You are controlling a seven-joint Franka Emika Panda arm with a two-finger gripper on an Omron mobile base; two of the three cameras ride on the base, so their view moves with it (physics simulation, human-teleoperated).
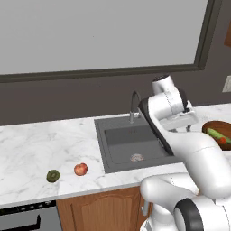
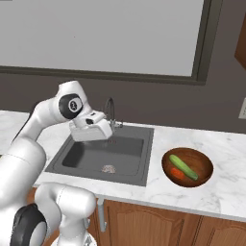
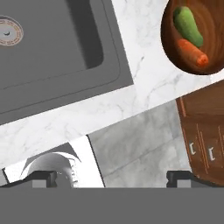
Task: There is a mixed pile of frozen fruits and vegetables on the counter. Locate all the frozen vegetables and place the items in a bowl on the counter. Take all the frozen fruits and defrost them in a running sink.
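The red apple (image 1: 80, 169) and the dark green round fruit (image 1: 53, 176) lie side by side on the white marble counter (image 1: 27, 149), left of the sink (image 1: 122, 151). The green cucumber (image 2: 183, 166) and orange carrot (image 2: 177, 173) lie in the wooden bowl (image 2: 204, 166), right of the sink (image 2: 86, 158). My gripper (image 1: 181, 129) hangs above the sink's front right corner. It is open and empty, its fingertips (image 3: 43, 177) set wide apart. From the hand, the bowl (image 3: 168, 35) with cucumber (image 3: 188, 26) and carrot (image 3: 192, 52) sits upper right.
A grey gooseneck faucet (image 1: 134, 106) rises behind the basin, and a round metal drain (image 3: 8, 30) sits in its floor. Brown cabinets (image 2: 158, 226) run under the counter. A dark window frame (image 1: 203, 40) and wall stand behind. Bare marble (image 3: 144, 87) separates sink and bowl.
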